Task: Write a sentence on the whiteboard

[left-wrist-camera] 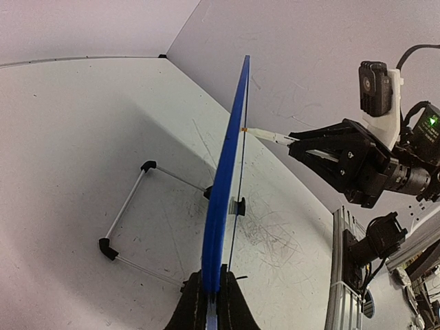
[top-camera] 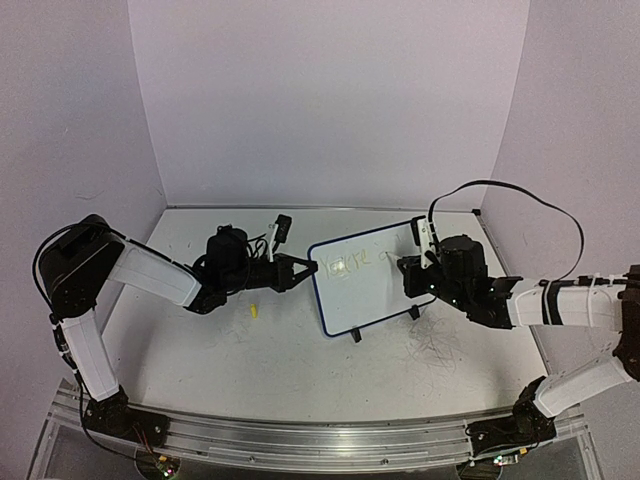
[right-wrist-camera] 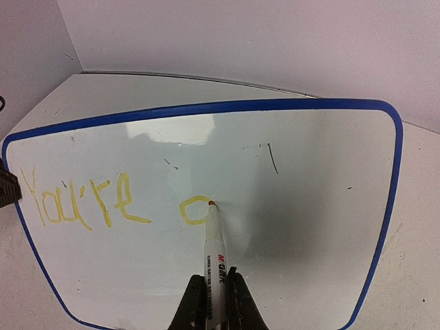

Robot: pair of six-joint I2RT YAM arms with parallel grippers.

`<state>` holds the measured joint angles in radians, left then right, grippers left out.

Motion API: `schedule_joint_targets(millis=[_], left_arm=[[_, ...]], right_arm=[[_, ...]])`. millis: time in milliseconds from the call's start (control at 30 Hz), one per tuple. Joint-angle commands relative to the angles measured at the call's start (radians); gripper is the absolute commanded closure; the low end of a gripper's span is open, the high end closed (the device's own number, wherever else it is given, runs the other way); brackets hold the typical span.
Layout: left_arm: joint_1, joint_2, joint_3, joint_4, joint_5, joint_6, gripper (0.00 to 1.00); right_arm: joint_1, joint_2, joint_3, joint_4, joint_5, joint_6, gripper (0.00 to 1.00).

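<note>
whiteboard: blue-rimmed white rectangular whiteboard [right-wrist-camera: 289, 172], standing, long axis left-right.
left gripper [left-wrist-camera: 212, 306]: pinches its edge.
right gripper [right-wrist-camera: 214, 302]: pinches white marker [right-wrist-camera: 215, 251], tip on board.

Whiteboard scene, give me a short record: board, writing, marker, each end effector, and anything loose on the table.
whiteboard: standing on edge on the table, blue rim, wire stand behind it
sentence: yellow "You're" plus one small loop, unfinished
marker: tip touching the board at the loop
left end effector: shut on the whiteboard's edge
right end effector: shut on the marker
loose item: small yellow piece on the table near the left arm
</note>
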<state>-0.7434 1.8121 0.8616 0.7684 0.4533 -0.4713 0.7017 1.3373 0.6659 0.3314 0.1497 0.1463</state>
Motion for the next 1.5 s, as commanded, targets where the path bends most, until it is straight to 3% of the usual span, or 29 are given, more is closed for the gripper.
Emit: schedule_joint_targets(millis=[0, 867, 1067, 1167, 1333, 1467], left_arm=[[-0.001, -0.039, -0.015, 0.004, -0.010, 0.027, 1.00], [-0.001, -0.046, -0.018, 0.003, -0.021, 0.019, 1.00], [-0.001, -0.054, -0.023, 0.004, -0.029, 0.003, 1.00], [-0.001, -0.071, -0.028, 0.002, -0.036, -0.016, 0.93], [-0.001, -0.094, -0.032, 0.003, -0.039, -0.061, 0.63], [-0.002, -0.104, -0.038, 0.003, -0.041, -0.092, 0.51]], right_arm=[[-0.003, 0.015, 0.045, 0.040, 0.008, -0.007, 1.00], [-0.004, -0.052, -0.027, -0.051, 0.061, 0.036, 1.00], [-0.003, -0.236, -0.044, -0.057, -0.005, 0.000, 1.00], [-0.003, -0.298, -0.059, -0.068, -0.020, -0.024, 1.00], [-0.003, -0.295, -0.075, -0.078, -0.019, -0.028, 1.00], [-0.004, -0.272, -0.072, -0.067, -0.046, -0.033, 1.00]])
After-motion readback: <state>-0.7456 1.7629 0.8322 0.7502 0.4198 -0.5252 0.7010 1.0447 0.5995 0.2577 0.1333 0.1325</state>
